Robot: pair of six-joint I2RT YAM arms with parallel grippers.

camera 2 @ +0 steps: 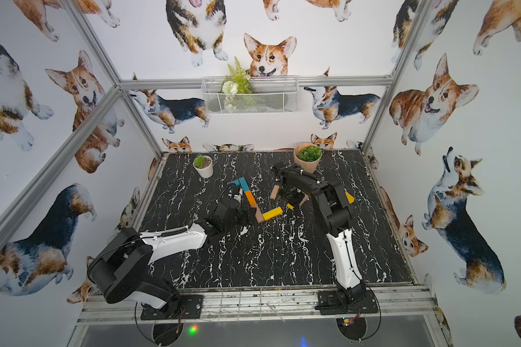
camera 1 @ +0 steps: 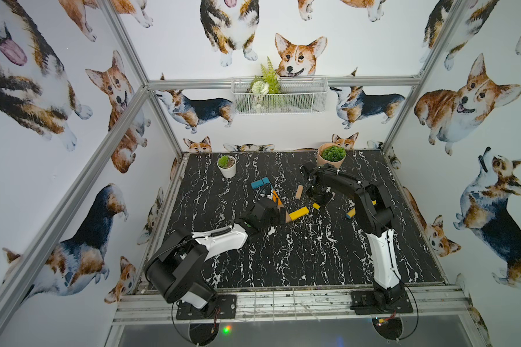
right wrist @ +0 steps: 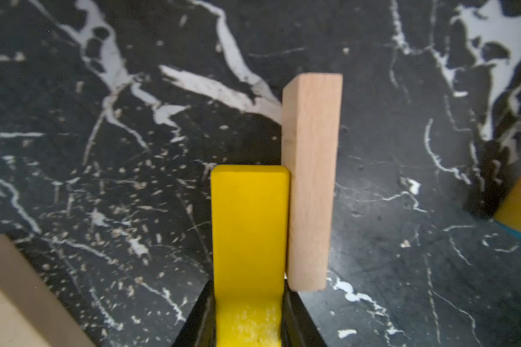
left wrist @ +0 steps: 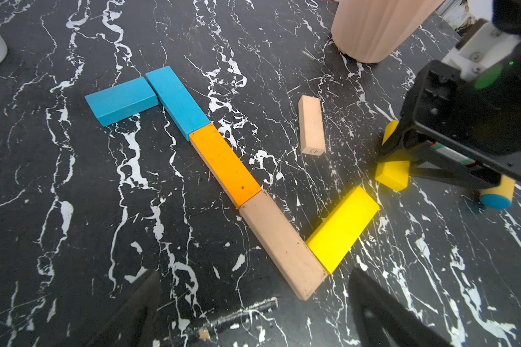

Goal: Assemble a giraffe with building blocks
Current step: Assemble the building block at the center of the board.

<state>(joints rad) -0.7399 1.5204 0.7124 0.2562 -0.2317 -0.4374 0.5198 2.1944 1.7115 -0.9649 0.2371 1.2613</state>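
The giraffe lies part-built in the left wrist view: a teal plank [left wrist: 121,100] joins a second teal plank [left wrist: 178,102], then orange [left wrist: 224,165], tan [left wrist: 283,243] and yellow [left wrist: 342,229] planks. The yellow plank [camera 2: 272,213] also shows in a top view. My left gripper [left wrist: 253,324] is open, just short of the tan plank's end, with nothing between its fingers. My right gripper [right wrist: 248,324] is shut on a second yellow block [right wrist: 248,228], low over the table. A tan block [right wrist: 310,180] stands on edge against it. Another loose tan block [left wrist: 312,124] lies nearby.
A yellow cylinder block with a blue end [left wrist: 497,192] lies to the right of the right gripper. A peach plant pot [camera 1: 331,157] and a white plant pot [camera 1: 226,166] stand at the back of the black marble table [camera 1: 298,258]. A wire basket [camera 1: 278,96] hangs on the back wall.
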